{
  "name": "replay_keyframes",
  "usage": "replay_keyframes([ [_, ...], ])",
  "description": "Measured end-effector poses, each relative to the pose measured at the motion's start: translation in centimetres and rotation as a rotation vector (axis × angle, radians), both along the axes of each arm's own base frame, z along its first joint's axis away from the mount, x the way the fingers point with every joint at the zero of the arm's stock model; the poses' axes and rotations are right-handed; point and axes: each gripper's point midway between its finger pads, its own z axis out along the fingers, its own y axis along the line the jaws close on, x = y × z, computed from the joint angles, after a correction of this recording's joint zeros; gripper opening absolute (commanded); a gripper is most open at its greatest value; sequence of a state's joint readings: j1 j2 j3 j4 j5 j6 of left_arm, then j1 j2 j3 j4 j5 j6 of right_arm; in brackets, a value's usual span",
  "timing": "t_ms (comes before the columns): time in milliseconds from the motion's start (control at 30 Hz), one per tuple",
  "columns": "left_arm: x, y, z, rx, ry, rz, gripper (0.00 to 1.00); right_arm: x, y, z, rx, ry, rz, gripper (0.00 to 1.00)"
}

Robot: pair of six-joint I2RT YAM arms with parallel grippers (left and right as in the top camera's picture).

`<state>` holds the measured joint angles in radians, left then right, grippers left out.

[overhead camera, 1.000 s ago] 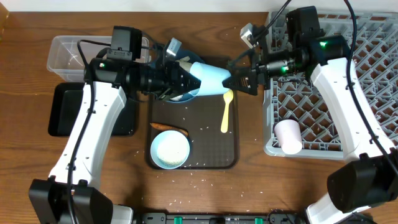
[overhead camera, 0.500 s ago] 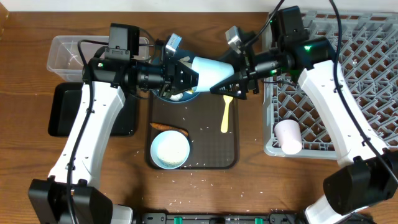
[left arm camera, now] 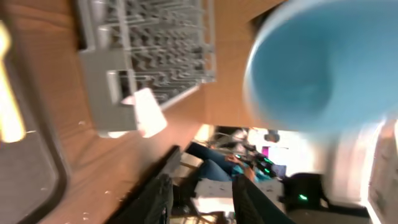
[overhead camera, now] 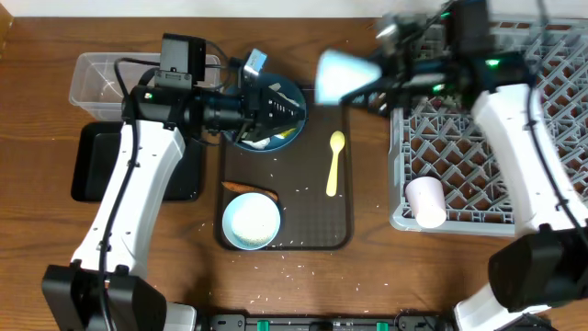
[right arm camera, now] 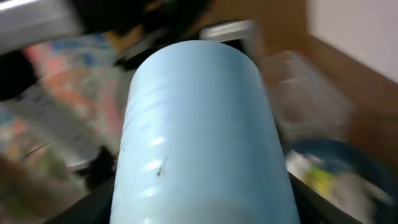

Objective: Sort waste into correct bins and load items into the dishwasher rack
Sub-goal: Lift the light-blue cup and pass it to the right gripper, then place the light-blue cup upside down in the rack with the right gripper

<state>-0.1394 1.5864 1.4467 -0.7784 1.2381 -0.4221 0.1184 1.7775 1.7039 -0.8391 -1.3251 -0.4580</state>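
The right gripper (overhead camera: 378, 77) has its jaws clamped on the blurred light blue cup (overhead camera: 342, 75) beside the dishwasher rack (overhead camera: 551, 110). The left gripper (overhead camera: 287, 110) has its jaws spread and empty above the dark blue plate (overhead camera: 288, 89).

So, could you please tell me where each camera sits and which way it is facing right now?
Overhead: fixed above the table, looking straight down; left arm and right arm show, the right gripper holding the light blue cup near the dishwasher rack.
Left wrist: on the left arm, facing sideways into the cup's mouth, the rack and pale pink cup beyond; the open left gripper shows at the bottom.
Right wrist: looks along the cup, which fills the frame and hides most of its fingers.
Shared: all three see the cup.
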Motion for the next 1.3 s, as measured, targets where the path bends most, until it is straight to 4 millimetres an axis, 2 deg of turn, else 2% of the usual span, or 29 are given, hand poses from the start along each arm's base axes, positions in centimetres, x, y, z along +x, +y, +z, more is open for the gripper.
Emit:
replay_keyframes([
  [133, 1.4, 1.0, -2.1, 0.134, -0.017, 0.084, 0.39, 4.1, -5.2, -3.3, -0.167, 0.202, -0.307, 0.46],
  [233, 2.9, 2.4, -4.3, 0.292, -0.041, 0.178, 0.40, 5.1, -9.8, -7.0, -0.359, 0.400, -0.582, 0.48],
  [300, 3.7, 3.4, -5.5, 0.390, -0.057, 0.231, 0.40, 4.4, -12.1, -8.6, -0.480, 0.486, -0.712, 0.49],
  [367, 4.3, 4.2, -6.6, 0.489, -0.076, 0.279, 0.40, 2.7, -14.6, -9.8, -0.611, 0.572, -0.843, 0.50],
  [500, 4.9, 5.3, -7.9, 0.631, -0.101, 0.333, 0.40, -1.3, -18.2, -11.3, -0.835, 0.706, -0.985, 0.52],
  [600, 4.8, 6.0, -8.7, 0.719, -0.107, 0.357, 0.40, -3.7, -20.2, -12.4, -0.978, 0.785, -1.043, 0.52],
  [700, 4.6, 6.6, -9.4, 0.787, -0.108, 0.371, 0.40, -4.8, -21.6, -13.1, -1.069, 0.831, -1.082, 0.52],
  [967, 4.1, 7.5, -10.3, 0.880, -0.101, 0.383, 0.40, -4.7, -22.8, -15.0, -1.160, 0.878, -1.107, 0.52],
  [1167, 3.9, 7.8, -10.5, 0.897, -0.093, 0.385, 0.40, -4.4, -22.9, -18.6, -1.238, 0.962, -1.053, 0.52],
  [1300, 3.9, 7.8, -10.5, 0.898, -0.092, 0.384, 0.40, -4.4, -22.9, -21.2, -1.291, 1.024, -1.007, 0.56],
])
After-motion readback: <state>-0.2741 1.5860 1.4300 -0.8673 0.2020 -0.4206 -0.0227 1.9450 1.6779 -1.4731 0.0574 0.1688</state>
